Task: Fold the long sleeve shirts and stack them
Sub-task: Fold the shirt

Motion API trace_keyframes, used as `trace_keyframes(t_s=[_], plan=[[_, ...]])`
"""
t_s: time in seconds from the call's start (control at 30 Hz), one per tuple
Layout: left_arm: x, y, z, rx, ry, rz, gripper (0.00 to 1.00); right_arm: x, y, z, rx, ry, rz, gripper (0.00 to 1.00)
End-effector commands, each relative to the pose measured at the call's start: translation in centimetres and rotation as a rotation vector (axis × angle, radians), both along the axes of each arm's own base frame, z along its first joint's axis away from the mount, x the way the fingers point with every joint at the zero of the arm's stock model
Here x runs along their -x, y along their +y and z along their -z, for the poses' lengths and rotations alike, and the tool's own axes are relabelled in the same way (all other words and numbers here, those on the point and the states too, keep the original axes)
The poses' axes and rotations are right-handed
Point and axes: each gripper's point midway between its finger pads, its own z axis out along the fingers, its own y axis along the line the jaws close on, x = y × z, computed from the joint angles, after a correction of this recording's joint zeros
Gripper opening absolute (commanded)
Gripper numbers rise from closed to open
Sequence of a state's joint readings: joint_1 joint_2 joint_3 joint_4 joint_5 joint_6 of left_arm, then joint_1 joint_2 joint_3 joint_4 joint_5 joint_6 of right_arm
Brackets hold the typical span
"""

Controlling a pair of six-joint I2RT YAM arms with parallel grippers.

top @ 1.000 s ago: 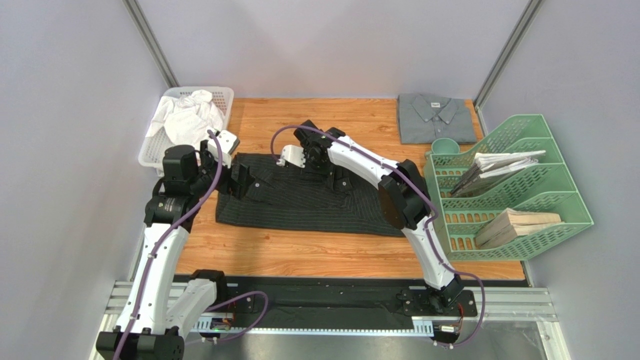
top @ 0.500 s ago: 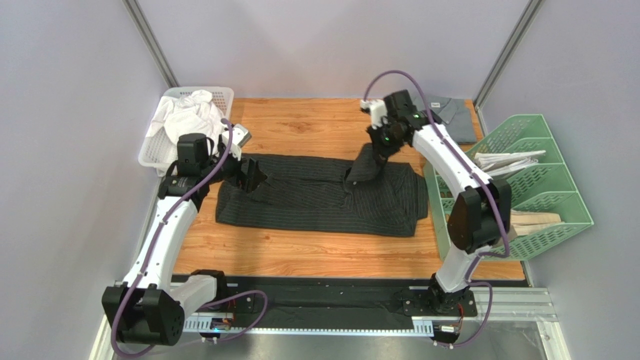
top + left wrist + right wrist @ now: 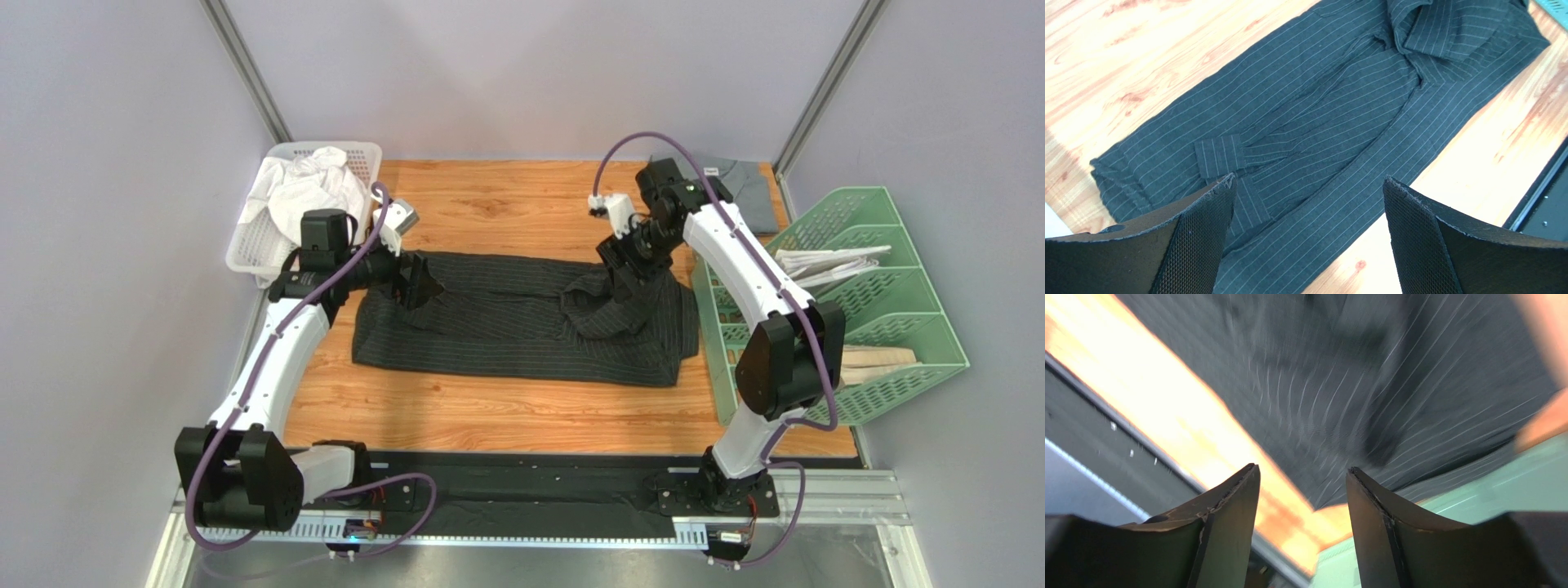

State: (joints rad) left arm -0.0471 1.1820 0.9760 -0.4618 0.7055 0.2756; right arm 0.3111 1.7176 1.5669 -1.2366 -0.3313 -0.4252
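Note:
The black pinstriped long sleeve shirt (image 3: 503, 321) lies lengthwise across the wooden table, with a loose heap of its cloth (image 3: 610, 306) near its right end. My right gripper (image 3: 622, 262) hovers just above that heap, open, and in the blurred right wrist view nothing sits between its fingers (image 3: 1229, 508) over the shirt (image 3: 1339, 386). My left gripper (image 3: 417, 282) stands wide open and empty over the shirt's left end; a sleeve cuff (image 3: 1220, 156) lies on the shirt (image 3: 1333, 116) just ahead of its fingers (image 3: 1198, 239). The folded grey shirt (image 3: 746, 186) lies at the back right, half hidden by the right arm.
A white basket (image 3: 356, 157) holding white cloth stands at the back left corner. A green file rack (image 3: 859, 208) with papers and books fills the right side, close to the shirt's right end. Bare wood (image 3: 491, 196) shows behind the shirt and along the front edge.
The right gripper carried a part of the black shirt from the middle to the right, then opened; the cloth dropped into a heap. The left gripper shifted slightly right, still open.

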Motion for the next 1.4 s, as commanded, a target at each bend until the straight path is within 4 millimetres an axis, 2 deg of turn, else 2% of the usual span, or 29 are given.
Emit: trace_keyframes(t_s=[0.0, 0.1, 0.17, 0.23, 0.27, 0.33, 0.53, 0.57, 0.6, 0.63, 0.7, 0.83, 0.87, 0.9, 1.0, 1.1, 1.27, 1.37], plan=[[-0.5, -0.7, -2.2, 0.036, -0.061, 0.054, 0.93, -3.7, 2.8, -2.5, -0.060, -0.126, -0.113, 0.58], [-0.2, -0.8, -2.4, 0.035, -0.063, 0.058, 0.93, -4.3, 2.6, 0.7, 0.039, -0.036, -0.123, 0.55], [-0.3, -0.5, -2.3, 0.022, -0.069, 0.049, 0.93, -3.7, 1.7, 2.9, 0.103, 0.048, -0.099, 0.56], [-0.3, -0.3, -2.2, 0.012, -0.071, 0.040, 0.93, -3.2, 1.1, 3.9, 0.135, 0.071, -0.083, 0.58], [-0.3, -0.2, -2.2, 0.008, -0.073, 0.035, 0.93, -2.2, 0.9, 4.7, 0.144, 0.106, -0.082, 0.58], [-0.1, -0.2, -2.3, -0.003, -0.079, 0.044, 0.93, -0.9, 0.6, 5.2, 0.142, 0.145, -0.082, 0.54], [0.4, -0.2, -1.9, -0.008, -0.075, 0.055, 0.93, 3.9, -0.1, 4.8, 0.093, 0.189, -0.139, 0.38], [0.4, -0.3, -1.7, -0.003, -0.066, 0.057, 0.93, 4.4, -0.1, 5.0, 0.097, 0.192, -0.154, 0.33], [0.4, -0.3, -1.6, -0.003, -0.065, 0.055, 0.93, 4.7, -0.3, 5.2, 0.100, 0.192, -0.156, 0.18], [0.3, -0.3, -1.5, 0.004, -0.058, 0.050, 0.93, 4.6, -0.2, 5.2, 0.098, 0.189, -0.158, 0.10], [0.3, -0.4, -1.4, 0.011, -0.056, 0.055, 0.93, 4.2, 0.2, 4.7, 0.083, 0.175, -0.152, 0.00], [0.1, -0.6, -1.7, 0.023, -0.054, 0.056, 0.93, 3.1, 1.0, 2.9, 0.035, 0.111, -0.127, 0.00], [0.2, -0.6, -1.8, 0.025, -0.056, 0.056, 0.93, 3.0, 1.2, 2.7, 0.035, 0.105, -0.119, 0.05], [0.1, -0.6, -1.9, 0.025, -0.056, 0.055, 0.93, 2.8, 1.1, 2.6, 0.036, 0.103, -0.106, 0.21], [0.1, -0.6, -2.2, 0.028, -0.067, 0.053, 0.94, 2.0, 0.8, 3.1, 0.040, 0.118, -0.004, 0.45], [0.1, -0.5, -2.5, 0.017, -0.079, 0.049, 0.95, 0.7, 0.4, 4.1, 0.048, 0.134, 0.094, 0.54], [0.0, -0.2, -2.8, 0.001, -0.091, 0.037, 0.96, -1.6, -0.6, 6.5, 0.070, 0.164, 0.209, 0.58], [0.0, -0.1, -2.8, -0.005, -0.093, 0.037, 0.96, -2.6, -0.7, 7.4, 0.066, 0.166, 0.221, 0.61]])
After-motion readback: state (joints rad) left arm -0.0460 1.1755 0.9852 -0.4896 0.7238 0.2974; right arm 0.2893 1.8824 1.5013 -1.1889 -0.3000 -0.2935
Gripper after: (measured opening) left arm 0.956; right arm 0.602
